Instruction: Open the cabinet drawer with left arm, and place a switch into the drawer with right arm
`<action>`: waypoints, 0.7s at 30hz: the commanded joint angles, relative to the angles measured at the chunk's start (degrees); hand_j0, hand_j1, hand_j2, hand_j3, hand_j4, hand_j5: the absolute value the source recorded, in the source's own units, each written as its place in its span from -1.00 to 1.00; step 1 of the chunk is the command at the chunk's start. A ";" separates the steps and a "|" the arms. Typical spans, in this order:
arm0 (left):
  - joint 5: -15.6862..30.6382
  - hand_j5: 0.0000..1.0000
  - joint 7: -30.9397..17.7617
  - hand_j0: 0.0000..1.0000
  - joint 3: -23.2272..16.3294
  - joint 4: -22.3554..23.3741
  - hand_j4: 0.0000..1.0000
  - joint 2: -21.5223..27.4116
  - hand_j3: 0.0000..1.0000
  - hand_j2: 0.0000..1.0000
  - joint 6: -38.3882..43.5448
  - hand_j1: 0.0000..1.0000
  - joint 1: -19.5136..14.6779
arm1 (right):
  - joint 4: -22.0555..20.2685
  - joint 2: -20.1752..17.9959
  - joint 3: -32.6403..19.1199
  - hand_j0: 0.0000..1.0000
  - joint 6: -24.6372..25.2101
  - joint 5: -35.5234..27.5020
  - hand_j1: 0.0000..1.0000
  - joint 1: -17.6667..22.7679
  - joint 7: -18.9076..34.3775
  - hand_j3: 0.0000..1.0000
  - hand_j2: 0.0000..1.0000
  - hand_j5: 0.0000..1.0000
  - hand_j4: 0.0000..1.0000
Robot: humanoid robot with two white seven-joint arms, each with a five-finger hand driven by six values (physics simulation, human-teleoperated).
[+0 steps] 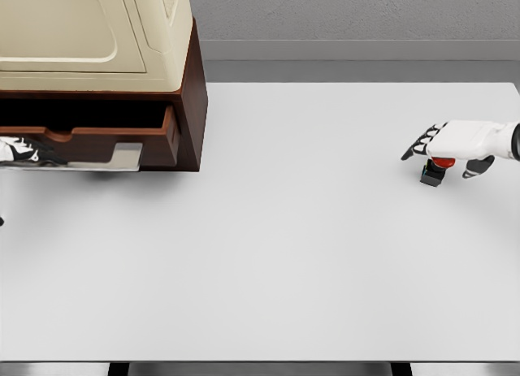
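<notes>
**Drawer open, switch under the right hand**

Where the white surface (268,254) meets a grey wall, the cabinet (191,92) shows its drawer (114,140) pulled out. The right hand (448,153) curls over the switch (435,170). The left hand (18,151), half cut off, has an unreadable grip.

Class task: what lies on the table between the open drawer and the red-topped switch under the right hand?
Nothing: the head view shows bare white table between drawer and switch.
</notes>
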 commanded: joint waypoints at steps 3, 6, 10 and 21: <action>9.78 1.00 -0.73 1.00 -3.65 -1.71 1.00 1.43 1.00 1.00 -5.99 1.00 0.04 | -0.01 -0.06 0.06 0.82 0.12 0.27 0.82 0.09 -0.02 0.82 0.82 0.82 0.82; 10.22 1.00 -0.73 1.00 -4.18 -1.71 1.00 2.40 1.00 1.00 -7.31 1.00 0.04 | -0.01 -0.06 0.06 0.80 0.12 0.54 0.80 0.09 -0.02 0.80 0.80 0.80 0.80; 11.36 1.00 -0.73 1.00 -5.06 -1.62 1.00 3.98 1.00 1.00 -9.33 1.00 -0.04 | -0.01 -0.06 0.06 0.77 0.12 0.63 0.77 0.09 -0.02 0.77 0.77 0.77 0.77; 13.82 1.00 -0.73 1.00 -4.88 -1.71 1.00 5.56 1.00 1.00 -10.74 1.00 -0.04 | -0.01 -0.06 0.06 0.48 0.12 0.63 0.48 0.17 -0.02 0.48 0.48 0.48 0.48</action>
